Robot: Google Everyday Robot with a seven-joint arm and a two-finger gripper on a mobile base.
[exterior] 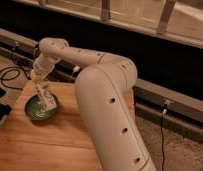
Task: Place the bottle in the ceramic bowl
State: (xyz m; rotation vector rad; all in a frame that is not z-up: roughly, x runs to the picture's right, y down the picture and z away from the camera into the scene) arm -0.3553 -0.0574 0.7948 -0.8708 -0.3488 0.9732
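Gripper (41, 84) hangs directly above the ceramic bowl (34, 111) on the wooden table (40, 145), apparently letting go of the bottle (46, 98), whose lower end dips into the bowl: transport looks done, release is under way, withdrawal remains.

The bowl (40, 108) sits on the worktop (40, 145), near its back left corner. The hand (44, 96) is right above the bowl, a bit toward the back. The bottle (47, 98) is at the hand, tilted, with its low end down inside the bowl. The arm (77, 55) reaches over from the right. The robot's big body (110, 120) stands to the right of the bowl, close to us. A cable (7, 75) lies on the floor to the left, behind the worktop. A rail (170, 102) runs along behind it all.
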